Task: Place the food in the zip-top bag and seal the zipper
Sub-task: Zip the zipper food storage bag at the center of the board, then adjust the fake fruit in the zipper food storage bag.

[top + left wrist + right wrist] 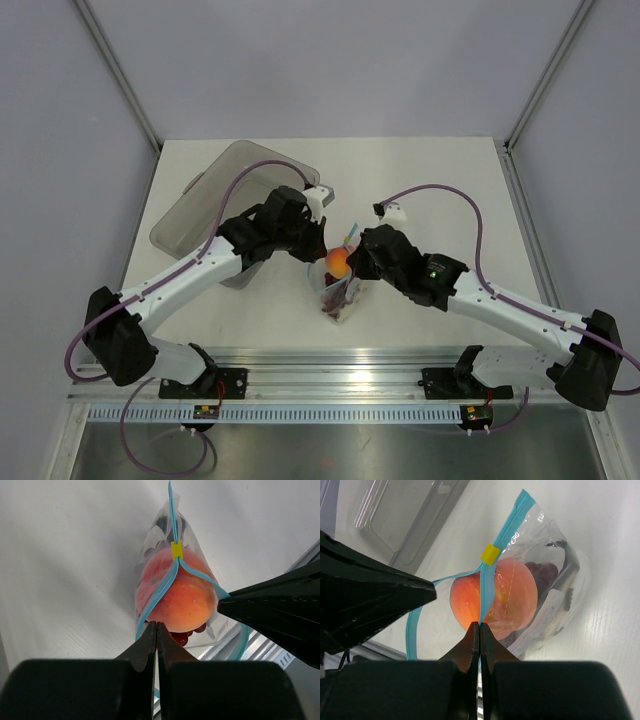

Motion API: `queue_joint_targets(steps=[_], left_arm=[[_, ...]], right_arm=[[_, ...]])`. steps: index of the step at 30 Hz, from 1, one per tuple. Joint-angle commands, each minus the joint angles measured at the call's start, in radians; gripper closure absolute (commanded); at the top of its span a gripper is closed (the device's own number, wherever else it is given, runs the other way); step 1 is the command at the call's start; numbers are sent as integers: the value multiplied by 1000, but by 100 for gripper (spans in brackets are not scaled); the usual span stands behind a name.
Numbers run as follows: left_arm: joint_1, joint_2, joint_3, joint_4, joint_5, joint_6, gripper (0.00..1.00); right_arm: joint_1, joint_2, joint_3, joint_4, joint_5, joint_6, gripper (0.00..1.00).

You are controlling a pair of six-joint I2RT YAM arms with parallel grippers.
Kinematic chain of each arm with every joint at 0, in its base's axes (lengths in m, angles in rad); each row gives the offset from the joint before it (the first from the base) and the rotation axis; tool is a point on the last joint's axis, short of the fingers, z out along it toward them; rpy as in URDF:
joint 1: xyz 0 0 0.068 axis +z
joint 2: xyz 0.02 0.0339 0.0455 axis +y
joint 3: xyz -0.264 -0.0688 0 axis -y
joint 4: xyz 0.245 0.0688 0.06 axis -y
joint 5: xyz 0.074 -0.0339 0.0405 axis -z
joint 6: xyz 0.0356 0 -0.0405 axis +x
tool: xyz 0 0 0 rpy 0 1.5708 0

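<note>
Pinching opposite lips of the zipper [171, 515] with left gripper [156, 630] and right gripper [479, 630], both clamped tight. Held the zip-top bag [340, 300] at four o'clock from the tray [215, 200], peach [339, 263] bulging at its mouth. Risked jamming the seal on that bulge.

White links and black joint housings on left arm [185, 280] and right arm [520, 310]. Purple cable [262, 164] looped along each. White camera block [320, 198] at each wrist. Small green light [432, 268] on right forearm housing. Black wedge-shaped fingers, tapering to thin tips, on left gripper [156, 630] and right gripper [479, 630].
</note>
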Motion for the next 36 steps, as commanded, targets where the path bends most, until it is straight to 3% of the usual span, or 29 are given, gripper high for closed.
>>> queue_joint_targets(steps=[1, 10, 19, 36], left_arm=[[3, 23, -3, 44, 93, 7, 100], [-2, 68, -35, 101, 169, -44, 100], [-40, 142, -75, 261, 169, -143, 100], [-51, 117, -211, 560, 453, -317, 100]], right_arm=[[9, -33, -1, 70, 20, 9, 100], [9, -37, -17, 123, -1, -8, 100], [11, -24, -26, 201, -61, -38, 100], [9, -11, -55, 250, -72, -52, 100]])
